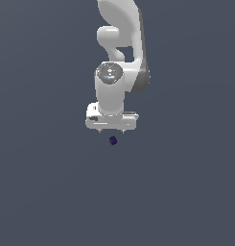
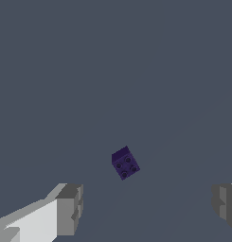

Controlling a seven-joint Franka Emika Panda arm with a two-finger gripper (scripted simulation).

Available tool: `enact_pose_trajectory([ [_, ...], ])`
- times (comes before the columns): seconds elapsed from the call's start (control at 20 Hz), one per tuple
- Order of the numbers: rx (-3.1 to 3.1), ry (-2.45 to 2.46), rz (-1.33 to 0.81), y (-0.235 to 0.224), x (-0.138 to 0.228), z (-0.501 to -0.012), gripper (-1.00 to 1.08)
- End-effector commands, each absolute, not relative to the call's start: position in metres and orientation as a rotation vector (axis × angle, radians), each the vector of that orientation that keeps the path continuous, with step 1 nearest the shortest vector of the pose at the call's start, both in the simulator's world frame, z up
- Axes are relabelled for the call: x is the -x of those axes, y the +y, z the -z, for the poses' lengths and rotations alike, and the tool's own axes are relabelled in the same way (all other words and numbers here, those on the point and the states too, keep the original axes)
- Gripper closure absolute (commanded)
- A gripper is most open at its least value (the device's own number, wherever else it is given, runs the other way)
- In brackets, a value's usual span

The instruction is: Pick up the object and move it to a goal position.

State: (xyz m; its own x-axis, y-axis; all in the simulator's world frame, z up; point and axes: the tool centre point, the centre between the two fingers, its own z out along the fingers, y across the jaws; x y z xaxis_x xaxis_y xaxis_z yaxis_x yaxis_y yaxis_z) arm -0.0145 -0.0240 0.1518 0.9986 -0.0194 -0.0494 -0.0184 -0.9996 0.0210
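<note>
The object is a tiny dark purple-navy cube lying on the flat grey floor. In the wrist view the cube sits turned at an angle and one face shows several small round dots. My white gripper points down just above and behind the cube. In the wrist view my gripper is open wide and empty. One grey fingertip and the other fingertip stand far apart. The cube lies ahead of the gap between them and touches neither.
The white arm rises behind the gripper toward the top of the exterior view. Nothing but the plain grey floor surrounds the cube. No goal marker shows.
</note>
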Motion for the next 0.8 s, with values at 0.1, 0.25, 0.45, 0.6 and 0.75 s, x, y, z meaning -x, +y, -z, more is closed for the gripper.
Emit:
enact_pose_trajectory([
  [0.1,-3.12,-0.028,0.075,-0.025,0.014,-0.152,-0.92],
  [0.25,-3.121,-0.019,0.063,-0.029,0.012,-0.155,-0.92],
  [0.45,-3.123,-0.009,0.04,-0.036,0.007,-0.162,-0.92],
  [0.6,-3.123,-0.014,0.031,-0.039,0.005,-0.166,-0.92],
  [0.75,-3.123,-0.015,0.032,-0.039,0.005,-0.166,-0.92],
])
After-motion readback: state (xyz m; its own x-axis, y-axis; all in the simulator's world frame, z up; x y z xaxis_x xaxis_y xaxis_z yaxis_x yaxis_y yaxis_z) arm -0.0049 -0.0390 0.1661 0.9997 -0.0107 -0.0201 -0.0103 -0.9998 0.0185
